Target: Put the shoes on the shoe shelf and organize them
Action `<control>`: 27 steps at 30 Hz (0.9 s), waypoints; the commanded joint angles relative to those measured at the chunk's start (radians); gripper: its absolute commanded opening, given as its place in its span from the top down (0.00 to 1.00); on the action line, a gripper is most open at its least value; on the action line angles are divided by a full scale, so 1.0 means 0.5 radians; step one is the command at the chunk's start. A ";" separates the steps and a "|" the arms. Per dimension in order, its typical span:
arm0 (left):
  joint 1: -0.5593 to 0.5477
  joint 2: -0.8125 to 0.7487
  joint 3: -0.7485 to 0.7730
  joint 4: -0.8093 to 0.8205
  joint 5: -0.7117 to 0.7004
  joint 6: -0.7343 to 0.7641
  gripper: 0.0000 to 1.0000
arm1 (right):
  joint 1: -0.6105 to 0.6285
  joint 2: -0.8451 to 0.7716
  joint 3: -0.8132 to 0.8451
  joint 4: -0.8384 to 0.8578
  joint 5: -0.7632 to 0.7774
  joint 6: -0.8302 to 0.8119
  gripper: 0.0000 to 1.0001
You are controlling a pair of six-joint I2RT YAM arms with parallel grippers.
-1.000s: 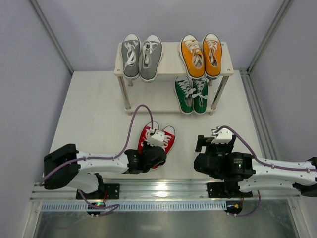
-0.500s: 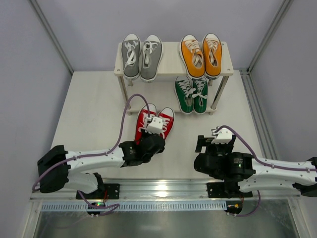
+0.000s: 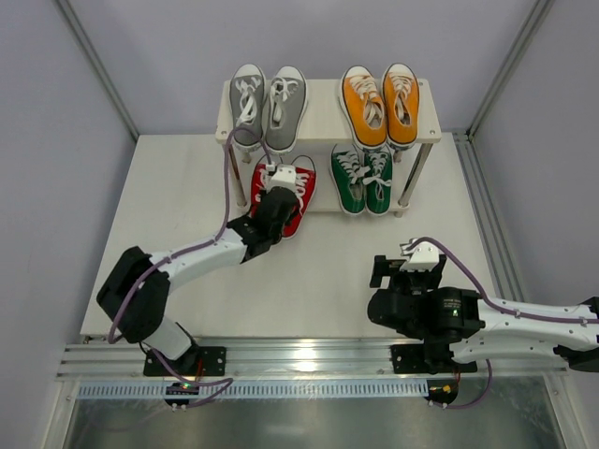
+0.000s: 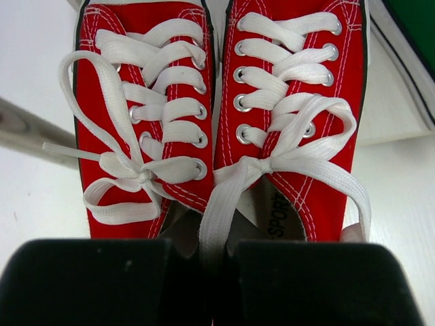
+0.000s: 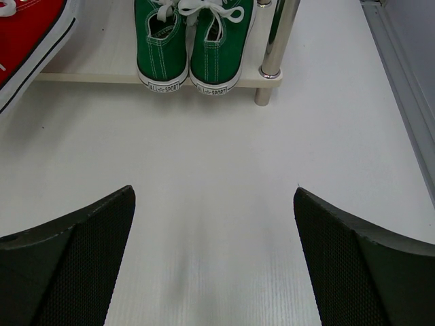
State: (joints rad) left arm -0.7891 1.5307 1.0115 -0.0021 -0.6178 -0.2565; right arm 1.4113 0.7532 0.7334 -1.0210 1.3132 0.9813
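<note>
My left gripper (image 3: 277, 200) is shut on the red pair of shoes (image 3: 298, 185), pinching the inner heel sides of both. The pair sits at the lower board of the shoe shelf (image 3: 323, 112), left side, toes under the top board. The left wrist view shows both red shoes (image 4: 285, 102) side by side with white laces. The grey pair (image 3: 268, 106) and the orange pair (image 3: 379, 103) stand on the top board. The green pair (image 3: 362, 178) stands on the lower board's right, also in the right wrist view (image 5: 194, 41). My right gripper (image 3: 393, 271) is open and empty over the table near the front right.
The shelf's metal leg (image 5: 275, 47) stands just right of the green pair. Grey walls enclose the white table (image 3: 178, 215) on three sides. A metal rail (image 3: 309, 360) runs along the near edge.
My left arm has stretched forward and carried the red pair from the table's near middle up to the lower board's left side. The right arm has not moved.
</note>
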 commanded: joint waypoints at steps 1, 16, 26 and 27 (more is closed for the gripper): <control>0.096 0.071 0.186 0.547 0.082 0.120 1.00 | 0.009 0.012 0.073 0.051 0.027 -0.018 0.03; 0.351 0.436 0.490 0.796 0.205 0.108 1.00 | 0.009 0.089 0.153 -0.023 -0.046 -0.054 0.03; 0.369 0.562 0.291 1.163 0.217 0.105 1.00 | 0.009 0.104 0.132 0.029 -0.080 -0.082 0.03; 0.372 0.580 0.239 1.273 0.205 0.105 1.00 | 0.006 0.107 0.129 0.029 -0.083 -0.085 0.03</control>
State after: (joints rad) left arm -0.6193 1.8252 1.1454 0.3374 -0.5056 -0.2058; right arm 1.4120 0.7994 0.7712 -1.0256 1.2667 0.9443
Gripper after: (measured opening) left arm 0.020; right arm 0.974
